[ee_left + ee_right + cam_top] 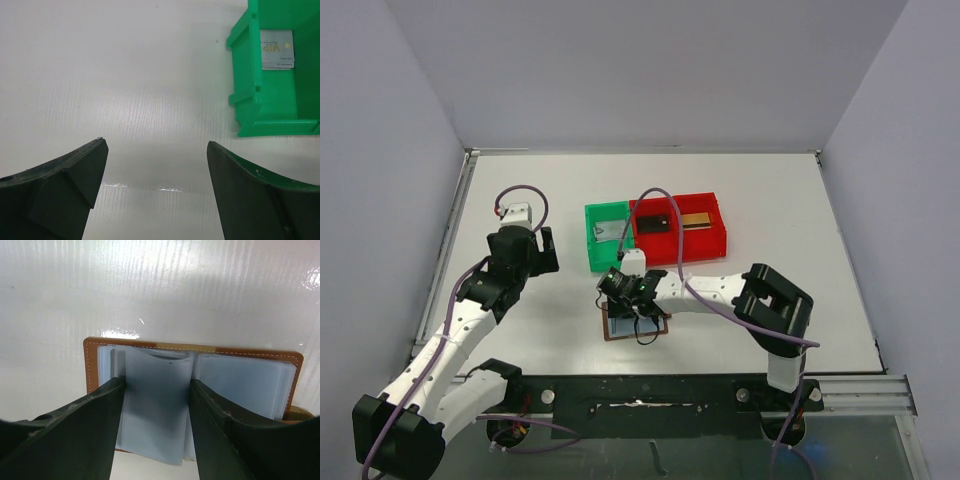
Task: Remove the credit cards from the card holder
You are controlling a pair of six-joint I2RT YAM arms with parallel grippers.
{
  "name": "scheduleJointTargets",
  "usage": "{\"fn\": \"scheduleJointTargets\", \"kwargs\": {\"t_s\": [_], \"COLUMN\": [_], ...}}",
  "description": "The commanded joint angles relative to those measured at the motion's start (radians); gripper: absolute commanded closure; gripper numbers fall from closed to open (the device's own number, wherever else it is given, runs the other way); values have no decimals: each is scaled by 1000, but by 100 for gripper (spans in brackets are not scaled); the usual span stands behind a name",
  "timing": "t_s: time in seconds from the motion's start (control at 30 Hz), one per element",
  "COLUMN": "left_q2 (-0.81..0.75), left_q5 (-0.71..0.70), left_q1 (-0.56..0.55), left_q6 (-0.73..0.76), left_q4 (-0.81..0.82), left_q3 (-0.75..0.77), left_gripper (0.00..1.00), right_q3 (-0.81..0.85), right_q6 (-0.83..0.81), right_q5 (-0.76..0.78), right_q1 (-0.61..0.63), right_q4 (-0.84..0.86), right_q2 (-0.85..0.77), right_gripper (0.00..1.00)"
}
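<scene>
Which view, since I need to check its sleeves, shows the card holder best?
Right wrist: the card holder lies open and fills the frame, pale sleeves clear, one between the right gripper's fingers. The top view shows it small, partly under that gripper. The left wrist view misses it.

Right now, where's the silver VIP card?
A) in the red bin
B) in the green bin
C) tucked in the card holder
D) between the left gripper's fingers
B: the left wrist view shows the silver VIP card lying flat on the floor of the green bin, and the top view shows it there too.
</scene>
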Motion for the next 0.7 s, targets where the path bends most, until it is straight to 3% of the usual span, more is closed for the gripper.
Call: {"fn": "scheduleJointTargets", "kwargs": {"t_s": [0.0, 0.47, 0.57, 0.67], "left_q2": [-3, 6, 6, 5], "left_q5": [-1, 53, 213, 482], "left_q1": [5, 5, 5, 4], "left_q6": [6, -5, -70, -163], "left_q4": [39, 30, 14, 60], "left_q3": [15, 22, 30, -10], "left_gripper": [20, 20, 20, 22], "right_q3": [-124, -289, -340, -379], "right_q6": [11, 57, 73, 87], "right_q5": [-118, -228, -266, -281], "right_q1": [-36, -102, -126, -146], "right_q4": [126, 324, 388, 429], "right_q2": [-58, -128, -147, -164], "right_gripper": [50, 68, 72, 77]}}
